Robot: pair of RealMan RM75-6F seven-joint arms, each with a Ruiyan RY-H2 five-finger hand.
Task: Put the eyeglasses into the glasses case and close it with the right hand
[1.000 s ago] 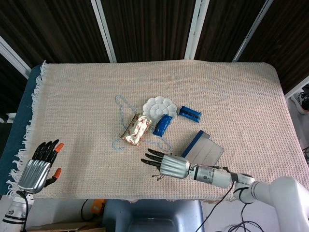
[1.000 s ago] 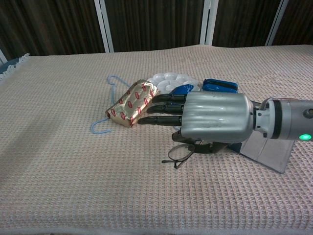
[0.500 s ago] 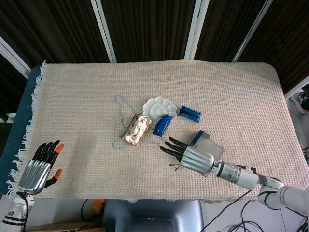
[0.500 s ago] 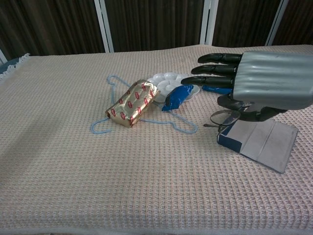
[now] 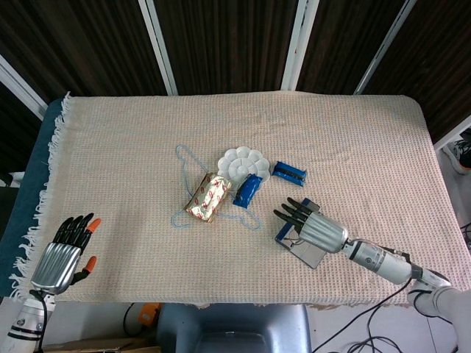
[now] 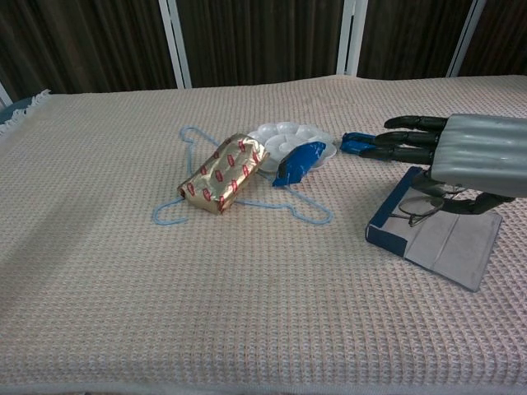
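Note:
My right hand [image 5: 315,229] [image 6: 478,156] hovers palm-down over the open glasses case [image 5: 308,254] [image 6: 440,243]. The case is grey inside with a blue edge and lies at the front right of the cloth. Thin-framed eyeglasses [image 6: 422,206] hang beneath the palm, pinched between thumb and fingers. They sit just above the case's blue edge, and I cannot tell whether they touch it. My left hand [image 5: 64,254] hovers at the front left corner with fingers spread, holding nothing. It shows only in the head view.
A gold-wrapped package [image 5: 208,197] [image 6: 222,173], a white flower-shaped palette [image 5: 241,160] and a blue packet [image 5: 247,189] cluster mid-table on a light-blue hanger [image 6: 247,204]. Another blue item [image 5: 290,173] [image 6: 356,146] lies just beyond my right fingertips.
My right hand carried the eyeglasses from the front centre of the table rightward to above the open case. The left hand stayed put.

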